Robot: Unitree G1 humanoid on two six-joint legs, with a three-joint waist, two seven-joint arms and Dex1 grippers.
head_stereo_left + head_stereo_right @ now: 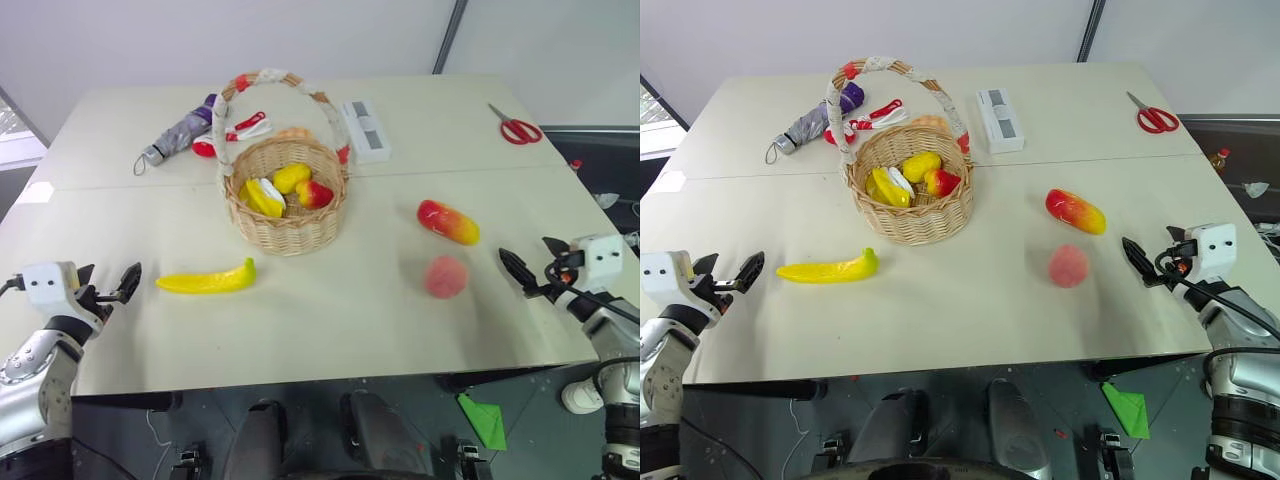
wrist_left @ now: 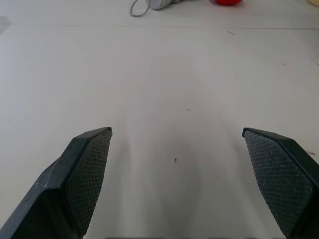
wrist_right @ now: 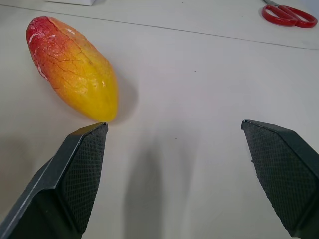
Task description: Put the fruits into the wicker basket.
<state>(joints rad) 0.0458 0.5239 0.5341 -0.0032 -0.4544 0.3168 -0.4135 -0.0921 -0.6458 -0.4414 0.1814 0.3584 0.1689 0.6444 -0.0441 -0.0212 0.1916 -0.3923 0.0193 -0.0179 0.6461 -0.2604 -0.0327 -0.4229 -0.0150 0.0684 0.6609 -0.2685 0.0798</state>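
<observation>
R gripper, jaws wide & empty: peach just inboard, mango beyond, lying slantwise. L gripper also open; banana nearer it.

one basket, three loose fruits

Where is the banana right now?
The banana lies on the table on the robot's left side, in front of the wicker basket and apart from it, nearest the open left hand.
</observation>
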